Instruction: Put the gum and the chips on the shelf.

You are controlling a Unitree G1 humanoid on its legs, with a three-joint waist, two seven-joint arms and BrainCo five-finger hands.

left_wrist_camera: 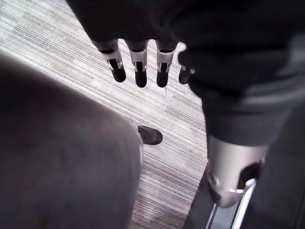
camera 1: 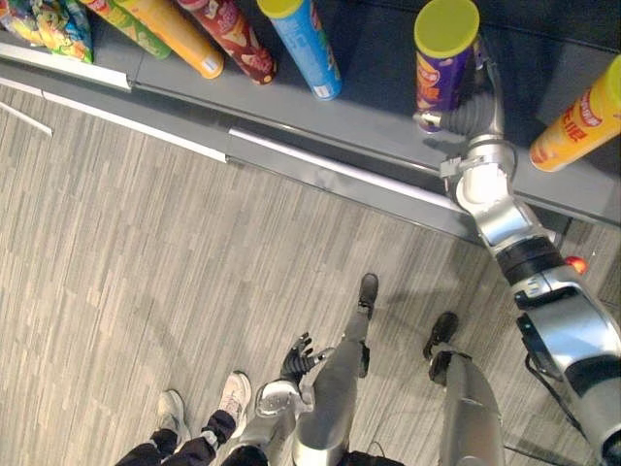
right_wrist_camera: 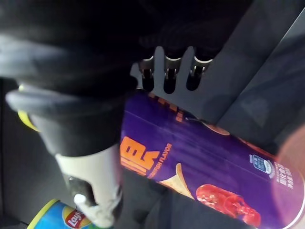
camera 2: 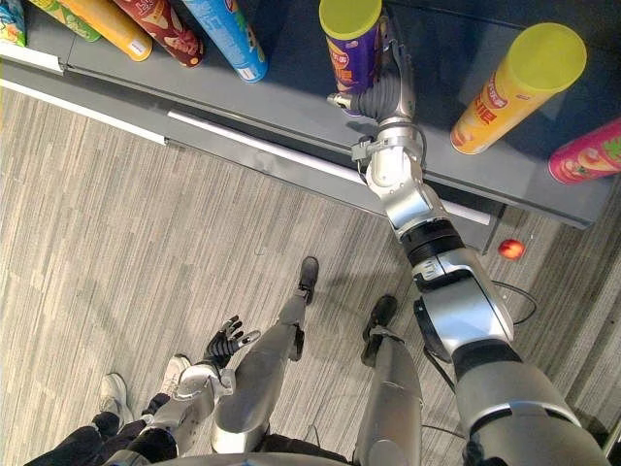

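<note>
right hand: my right hand [camera 2: 383,95] is up at the shelf [camera 1: 369,107], pressed in right next to the purple chips can [camera 2: 351,53].

fingers: in the wrist view they look pretty much straight, poking past the can toward the back of the shelf, with the thumb down on the near side. So the can sits in the gap, but nothing is curled round it. I'd call the hand open. I can't tell whether the thumb is actually pushing on it.

chips: the purple can is on the shelf, standing on its base with the yellow lid up.

which way: the can is on the inner (my left) side of the right hand, touching or as good as touching.

long axis: straight up and down, and my fingers run across it, not along it.

neighbours: there's an orange can [camera 2: 514,87] on my right and a blue can [camera 1: 306,44] on my left. Both are well apart from the purple one, so there's room either way.

left hand: my left hand [camera 1: 299,354] hangs low over the floor with its fingers loose, holding nothing. The right is clearly the nearer one.

my guess: the chips look placed. The next move is probably drawing the right hand back toward me and a bit to the right, away from the can, so the thumb doesn't tip it.

risk: it's a tall, narrow can, and a sideways nudge near the lid could topple it.
</note>
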